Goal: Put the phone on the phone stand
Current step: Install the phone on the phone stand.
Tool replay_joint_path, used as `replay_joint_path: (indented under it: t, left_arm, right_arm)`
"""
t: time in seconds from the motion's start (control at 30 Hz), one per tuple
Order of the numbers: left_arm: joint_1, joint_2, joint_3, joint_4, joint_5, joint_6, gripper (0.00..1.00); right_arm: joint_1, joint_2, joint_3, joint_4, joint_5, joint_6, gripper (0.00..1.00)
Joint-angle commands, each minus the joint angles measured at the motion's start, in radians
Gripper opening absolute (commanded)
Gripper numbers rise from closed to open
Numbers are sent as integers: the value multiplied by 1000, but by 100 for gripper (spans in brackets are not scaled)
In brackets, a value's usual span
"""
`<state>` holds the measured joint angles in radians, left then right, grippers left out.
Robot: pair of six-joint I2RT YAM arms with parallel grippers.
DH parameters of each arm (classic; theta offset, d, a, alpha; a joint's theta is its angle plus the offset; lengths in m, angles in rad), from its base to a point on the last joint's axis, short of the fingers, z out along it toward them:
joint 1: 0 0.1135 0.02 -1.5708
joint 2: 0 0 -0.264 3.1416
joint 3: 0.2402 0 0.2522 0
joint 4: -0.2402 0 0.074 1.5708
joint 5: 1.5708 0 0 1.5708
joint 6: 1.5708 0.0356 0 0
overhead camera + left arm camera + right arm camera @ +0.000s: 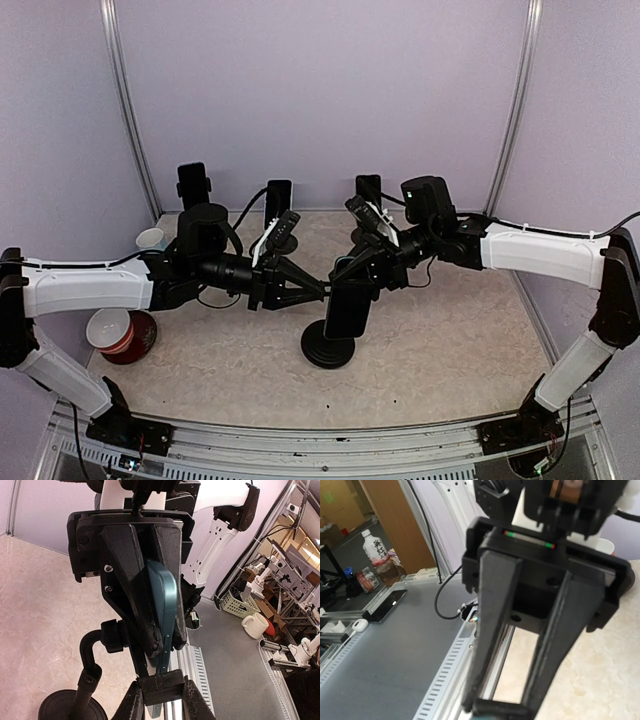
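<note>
The teal phone (164, 595), dark in the top view (347, 310), hangs upright over the black phone stand (328, 350) at mid-table. My right gripper (358, 285) comes in from the right and is shut on the phone; its fingers (135, 605) pinch the phone's faces. In the right wrist view, a dark edge of the phone (502, 712) spans the right gripper's (501, 704) fingertips. My left gripper (162, 685) is shut on the stand's black clamp block (160, 692), beside the phone. The stand's bent arm (90, 650) and round base (70, 710) lie to the left.
Three other stands with phones stand along the back wall (192, 185), (278, 205), (368, 190). A red cup (125, 335) sits at the left by my left arm and a small pale cup (152, 240) behind it. The metal rail (320, 445) runs along the table's near edge.
</note>
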<state>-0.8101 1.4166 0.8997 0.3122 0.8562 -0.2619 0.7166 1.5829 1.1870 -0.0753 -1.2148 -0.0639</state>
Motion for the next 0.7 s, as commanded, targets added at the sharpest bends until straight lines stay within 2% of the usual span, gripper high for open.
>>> replay_joint_path:
  t: [0.0,0.2,0.67]
  left_arm:
    - [55,-106,23,166,147,-1,0]
    - [55,-99,22,170,141,-6,0]
    - [44,-81,26,153,117,3,0]
  right_arm:
    - [-76,8,-63,-154,-11,56,0]
    - [-73,6,-60,-75,-9,142,0]
    - [-25,26,-33,-45,12,179,0]
